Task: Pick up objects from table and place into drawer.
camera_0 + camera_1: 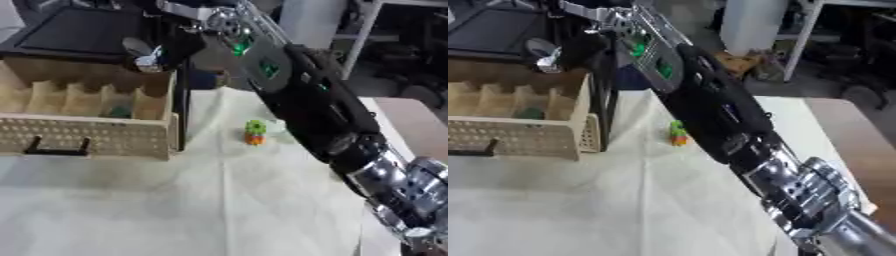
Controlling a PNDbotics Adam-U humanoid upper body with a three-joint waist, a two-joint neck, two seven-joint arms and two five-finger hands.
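Note:
My right arm stretches from the lower right up to the far left. Its hand [175,42] hangs over the back edge of the open beige drawer [87,134], fingers open. The drawer is split into several narrow compartments, and something green [119,111] lies in one of them. A small green and orange toy [255,132] stands on the pale cloth [201,200], just left of my forearm. No left hand shows in either view.
The drawer juts out of a black cabinet [79,30] and has a black handle [57,147] on its perforated front. A brown tabletop [859,135] lies at the right beyond the cloth. White furniture legs and clutter stand behind the table.

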